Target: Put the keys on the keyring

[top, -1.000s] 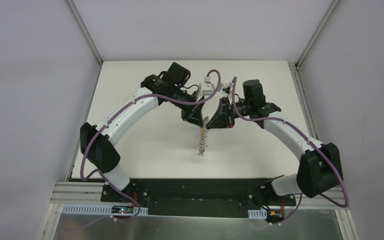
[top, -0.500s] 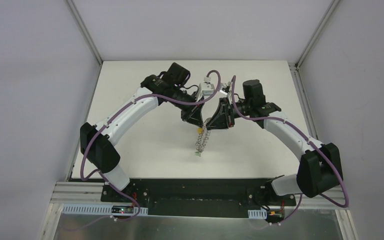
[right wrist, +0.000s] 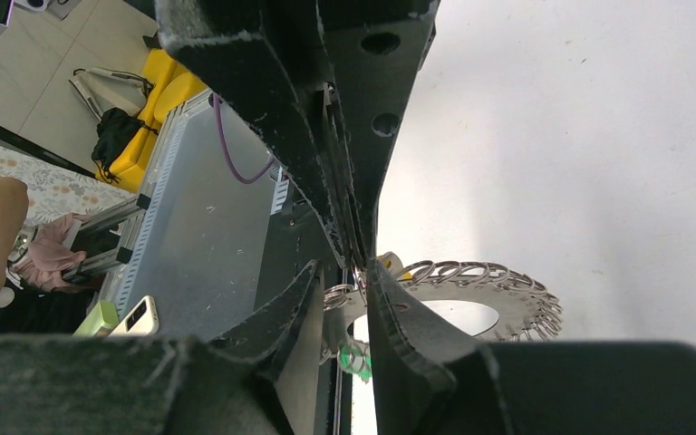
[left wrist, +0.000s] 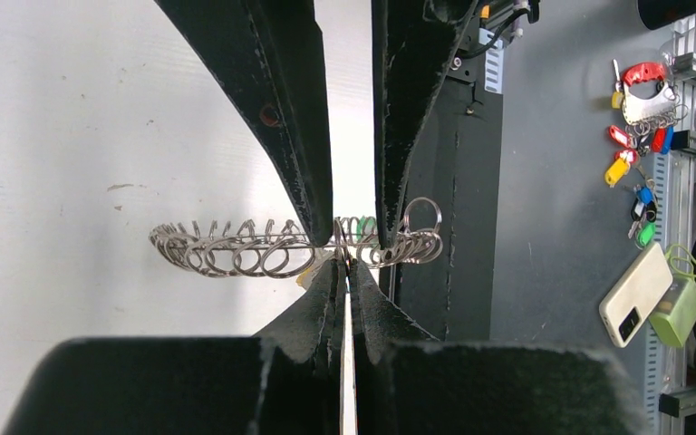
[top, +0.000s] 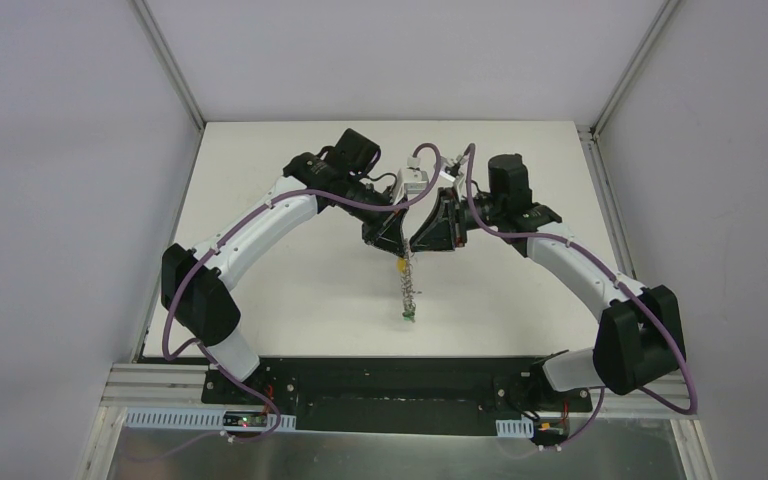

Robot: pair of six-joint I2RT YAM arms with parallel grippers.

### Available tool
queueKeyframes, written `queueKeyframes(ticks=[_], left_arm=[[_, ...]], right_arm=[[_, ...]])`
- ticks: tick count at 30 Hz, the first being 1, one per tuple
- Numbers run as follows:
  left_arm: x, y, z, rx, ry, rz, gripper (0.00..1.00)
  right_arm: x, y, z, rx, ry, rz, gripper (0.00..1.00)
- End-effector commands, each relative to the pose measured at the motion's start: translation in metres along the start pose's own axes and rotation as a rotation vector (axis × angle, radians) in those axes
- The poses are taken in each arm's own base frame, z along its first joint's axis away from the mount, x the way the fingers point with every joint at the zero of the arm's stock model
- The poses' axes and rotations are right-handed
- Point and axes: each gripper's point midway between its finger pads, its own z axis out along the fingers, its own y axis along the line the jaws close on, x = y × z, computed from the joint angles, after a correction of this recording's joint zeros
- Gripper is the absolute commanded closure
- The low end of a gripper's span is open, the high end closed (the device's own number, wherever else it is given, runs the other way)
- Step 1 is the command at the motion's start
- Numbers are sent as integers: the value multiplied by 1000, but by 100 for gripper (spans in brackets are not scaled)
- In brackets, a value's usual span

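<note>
I have a white table (top: 260, 200) under both arms. The left arm (top: 260, 225) and right arm (top: 580, 270) lean in from either side and meet nose to nose over its middle. I judge that this leaves one to steady the work while the other threads.

My left gripper (left wrist: 345, 272) is shut tight, its fingers pinching the rim of the keyring (left wrist: 236, 249). The ring hangs from that pinch, seen edge-on from above, and appears to be lifted off the table. Holding it by the rim leaves the wire loops around it free to reach.

My right gripper (right wrist: 343, 272) stands partly open, with a clear gap between its tips. They sit either side of the ring's rim, just across from the left fingers. I can see nothing clamped in it.

The nearest thing to a container here is the ring itself. The yellow key (top: 400, 265) sits just beside the pinch point near the top of the ring. The green key (right wrist: 355, 358) dangles at its low end. Both seem to hang with the ring rather than lie on the table. I take them to be on it already, though the loops they pass through are too small to make out.
</note>
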Motion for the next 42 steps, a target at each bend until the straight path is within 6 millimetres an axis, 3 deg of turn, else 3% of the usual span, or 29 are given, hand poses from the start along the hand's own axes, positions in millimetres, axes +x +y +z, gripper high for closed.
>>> queueKeyframes(ticks=[1, 13, 27, 33, 42], left_arm=[[-15, -17, -7, 54, -59, 49, 100], [-16, -19, -8, 58, -66, 52, 100], [-17, -17, -8, 49, -65, 46, 100], [-21, -14, -13, 32, -79, 52, 100], [-24, -16, -34, -53, -48, 156, 70]], right_arm=[[-3, 1, 3, -18, -8, -30, 74], [6, 1, 4, -40, 4, -36, 75], [8, 6, 8, -69, 15, -32, 100], [-1, 8, 4, -65, 3, -42, 100], [-25, 7, -6, -13, -32, -28, 100]])
